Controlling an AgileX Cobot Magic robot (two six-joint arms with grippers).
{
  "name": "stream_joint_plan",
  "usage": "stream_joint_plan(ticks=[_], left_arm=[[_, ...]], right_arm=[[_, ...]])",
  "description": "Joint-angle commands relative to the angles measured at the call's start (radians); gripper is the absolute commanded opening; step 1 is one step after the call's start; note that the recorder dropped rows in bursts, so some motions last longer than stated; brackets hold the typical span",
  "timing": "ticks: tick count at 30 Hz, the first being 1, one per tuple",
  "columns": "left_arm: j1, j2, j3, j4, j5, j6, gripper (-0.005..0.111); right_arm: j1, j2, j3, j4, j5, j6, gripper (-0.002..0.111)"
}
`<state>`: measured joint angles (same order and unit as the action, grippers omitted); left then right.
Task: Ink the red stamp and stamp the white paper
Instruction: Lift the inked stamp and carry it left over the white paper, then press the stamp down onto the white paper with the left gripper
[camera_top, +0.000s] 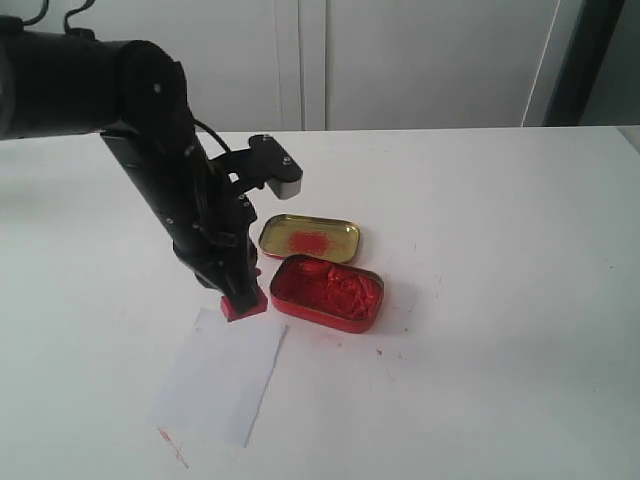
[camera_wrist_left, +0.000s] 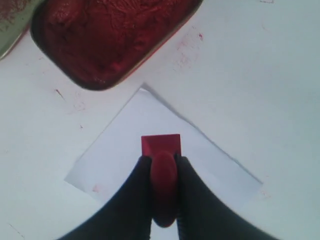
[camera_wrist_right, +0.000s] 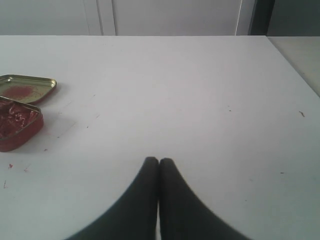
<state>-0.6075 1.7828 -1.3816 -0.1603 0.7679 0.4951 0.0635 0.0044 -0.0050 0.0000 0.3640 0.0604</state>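
Left claw (camera_top: 240, 288) clamped on the red stamp (camera_top: 243, 303) – fingers pinch the narrow handle from both sides, square base pointing down. Left wrist view: stamp base (camera_wrist_left: 160, 144) sits over the white paper (camera_wrist_left: 117, 150), inside its edges; can't tell if it's touching or just above. Exterior view: stamp is at the 12 o'clock end of the white paper (camera_top: 220, 380), which lies flat on the table (camera_top: 500, 250). Red paste tin (camera_top: 327, 292) just beside the stamp at 3 o'clock, gold lid (camera_top: 310, 238) with red smear at the tin's 12 o'clock, touching or nearly so. Right claw (camera_wrist_right: 159, 162) – fingers pressed together, holding nothing, over bare table well apart from the tins
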Motion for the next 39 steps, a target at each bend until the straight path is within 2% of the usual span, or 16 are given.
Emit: stream_joint_plan(ticks=[1, 7, 18, 31, 39], left_arm=[[0.001, -0.068, 0.106, -0.012, -0.055, -0.030, 0.000], [0.001, -0.143, 0.233, -0.010, -0.157, -0.052, 0.000], [0.001, -0.232, 0.390, -0.008, -0.294, -0.082, 0.000], [0.003, -0.232, 0.489, -0.008, -0.487, -0.082, 0.000], [0.020, -0.176, 0.495, -0.077, -0.485, -0.082, 0.000]], right_arm=[[-0.006, -0.004, 0.005, -0.008, -0.015, 0.004, 0.000], [-0.006, -0.004, 0.005, -0.008, -0.015, 0.004, 0.000], [-0.006, -0.004, 0.005, -0.008, -0.015, 0.004, 0.000], [-0.006, -0.004, 0.005, -0.008, -0.015, 0.004, 0.000], [-0.006, -0.004, 0.005, -0.008, -0.015, 0.004, 0.000]])
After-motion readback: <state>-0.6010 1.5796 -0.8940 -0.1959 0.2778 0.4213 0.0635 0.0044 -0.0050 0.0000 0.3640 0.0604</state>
